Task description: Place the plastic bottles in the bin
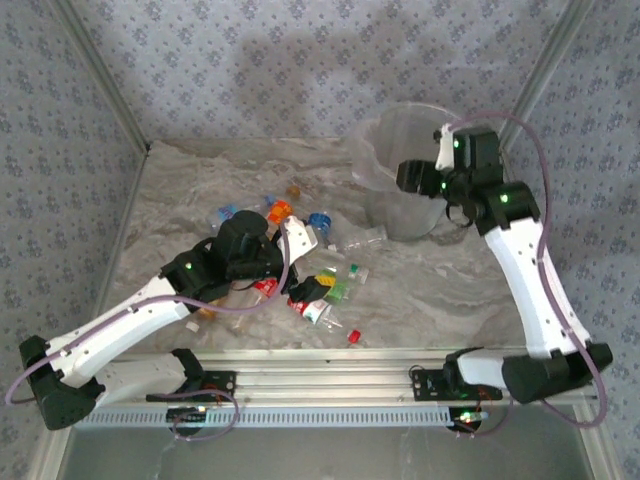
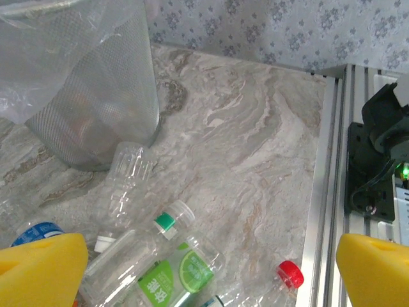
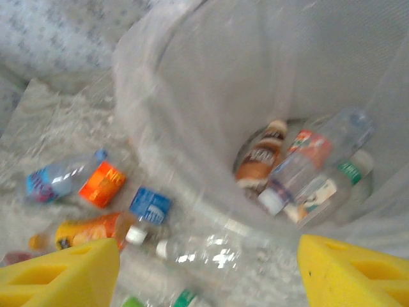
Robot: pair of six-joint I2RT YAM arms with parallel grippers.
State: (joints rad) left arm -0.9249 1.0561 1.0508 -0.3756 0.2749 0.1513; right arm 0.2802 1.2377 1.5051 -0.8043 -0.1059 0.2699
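Observation:
Several plastic bottles point(image 1: 330, 285) lie scattered on the marble table in front of the left arm. My left gripper point(image 1: 308, 258) hangs open above them, nothing between its yellow fingers point(image 2: 45, 268). Below it lie a clear bottle with a green lime label point(image 2: 172, 275) and one with a red cap point(image 2: 290, 274). The bin point(image 1: 410, 180), a translucent bucket lined with a bag, stands at the back right. My right gripper point(image 1: 430, 165) hovers open and empty over its rim point(image 3: 166, 96). Inside lie a brown-labelled bottle point(image 3: 265, 157) and a red-labelled one point(image 3: 307, 150).
A clear bottle point(image 1: 362, 240) lies against the bin's foot. Orange-labelled point(image 3: 102, 183) and blue-labelled point(image 3: 150, 204) bottles lie just outside the bin. The metal rail point(image 2: 323, 192) runs along the table's near edge, with a bottle's red cap point(image 1: 353, 336) close to it.

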